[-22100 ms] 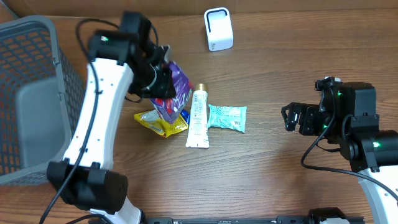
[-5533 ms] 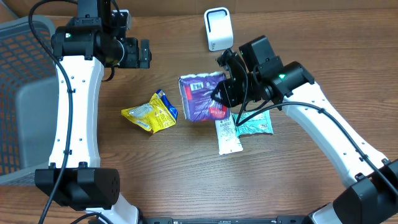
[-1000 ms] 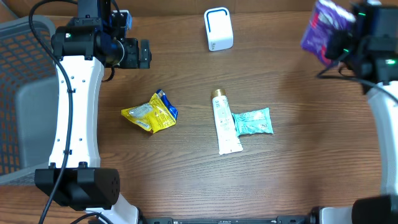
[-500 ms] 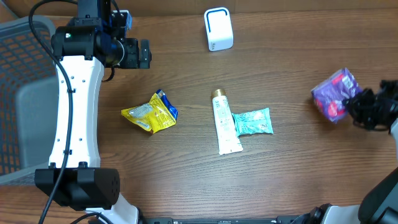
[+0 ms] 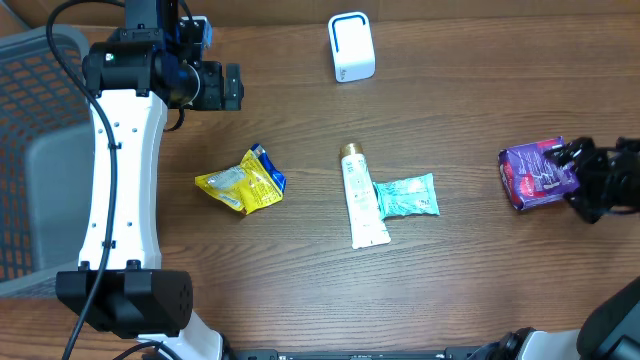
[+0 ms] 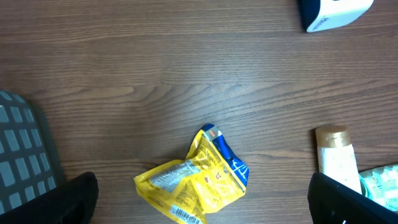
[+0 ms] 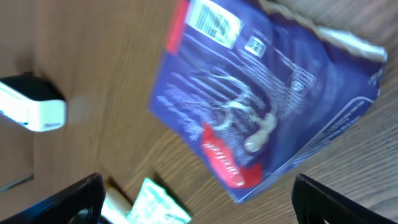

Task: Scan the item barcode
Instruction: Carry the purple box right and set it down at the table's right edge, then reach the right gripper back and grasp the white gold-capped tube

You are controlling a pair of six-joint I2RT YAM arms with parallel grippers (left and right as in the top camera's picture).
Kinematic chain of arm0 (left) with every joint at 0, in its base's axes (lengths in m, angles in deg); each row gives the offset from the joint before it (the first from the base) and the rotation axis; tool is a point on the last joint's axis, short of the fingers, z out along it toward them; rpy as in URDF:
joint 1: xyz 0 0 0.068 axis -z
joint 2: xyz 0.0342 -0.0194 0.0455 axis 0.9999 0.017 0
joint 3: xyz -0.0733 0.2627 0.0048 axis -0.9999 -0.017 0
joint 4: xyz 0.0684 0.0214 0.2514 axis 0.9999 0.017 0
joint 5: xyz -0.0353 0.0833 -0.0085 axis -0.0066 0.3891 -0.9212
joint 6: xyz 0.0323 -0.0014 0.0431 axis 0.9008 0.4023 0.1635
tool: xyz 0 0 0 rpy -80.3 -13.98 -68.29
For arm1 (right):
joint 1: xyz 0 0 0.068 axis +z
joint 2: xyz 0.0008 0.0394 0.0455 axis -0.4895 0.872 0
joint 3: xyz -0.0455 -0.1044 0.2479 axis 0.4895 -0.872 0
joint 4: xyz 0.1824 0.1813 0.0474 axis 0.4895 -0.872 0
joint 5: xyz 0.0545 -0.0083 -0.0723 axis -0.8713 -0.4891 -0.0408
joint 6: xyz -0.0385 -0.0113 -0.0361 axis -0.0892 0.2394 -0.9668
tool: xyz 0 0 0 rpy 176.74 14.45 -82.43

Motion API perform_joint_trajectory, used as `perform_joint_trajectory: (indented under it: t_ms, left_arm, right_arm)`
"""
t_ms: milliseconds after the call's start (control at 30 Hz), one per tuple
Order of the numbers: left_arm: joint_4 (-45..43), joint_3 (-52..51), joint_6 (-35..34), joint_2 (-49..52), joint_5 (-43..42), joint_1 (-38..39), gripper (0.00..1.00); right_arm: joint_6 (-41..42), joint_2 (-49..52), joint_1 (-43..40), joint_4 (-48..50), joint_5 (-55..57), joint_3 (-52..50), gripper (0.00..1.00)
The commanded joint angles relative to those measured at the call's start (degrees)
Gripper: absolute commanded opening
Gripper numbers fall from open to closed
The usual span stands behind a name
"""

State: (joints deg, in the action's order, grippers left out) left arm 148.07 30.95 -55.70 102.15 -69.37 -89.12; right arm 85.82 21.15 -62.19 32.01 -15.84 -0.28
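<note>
The purple snack bag (image 5: pixel 535 173) lies flat on the table at the far right, its barcode label facing up in the right wrist view (image 7: pixel 214 22). My right gripper (image 5: pixel 578 181) is open just to the right of it, with nothing held. From the right wrist, the purple bag (image 7: pixel 267 93) lies ahead of the right gripper (image 7: pixel 199 200), free of both fingertips (image 7: pixel 71 199). The white barcode scanner (image 5: pixel 351 46) stands at the back centre. My left gripper (image 5: pixel 228 87) hangs open high over the back left, above the yellow packet (image 6: pixel 194 183).
A yellow packet (image 5: pixel 245 180), a white tube (image 5: pixel 361 205) and a teal packet (image 5: pixel 406 196) lie mid-table. A grey mesh basket (image 5: pixel 45 150) fills the left edge. The scanner (image 7: pixel 32 107) and the teal packet (image 7: pixel 158 202) also show from the right wrist.
My right gripper came down from the back right with the purple bag, then opened and let it go. The bag now rests on the table. The left arm opened its gripper and moved to the back left earlier.
</note>
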Motion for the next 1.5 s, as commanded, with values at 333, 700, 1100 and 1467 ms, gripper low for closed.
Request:
perform_joint_trajectory:
  t_ms: [333, 700, 1100, 1467]
  left_arm:
    - [-0.04, -0.20, 1.31, 0.63, 0.17, -0.31, 1.00]
    - [-0.07, -0.20, 1.31, 0.63, 0.17, -0.17, 1.00]
    - [-0.04, -0.20, 1.31, 0.63, 0.17, 0.11, 0.99]
    - [-0.04, -0.20, 1.31, 0.63, 0.17, 0.13, 1.00]
  right_arm:
    - [-8.39, -0.52, 16.94, -11.50, 0.81, 18.03, 1.00]
    - [-23.58, 2.51, 42.07, -4.90, 4.48, 18.01, 0.99]
    - [-26.99, 18.82, 51.95, -4.61, 3.26, 18.01, 0.92]
    - [-31.17, 25.16, 52.39, 1.20, -4.44, 17.46, 0.83]
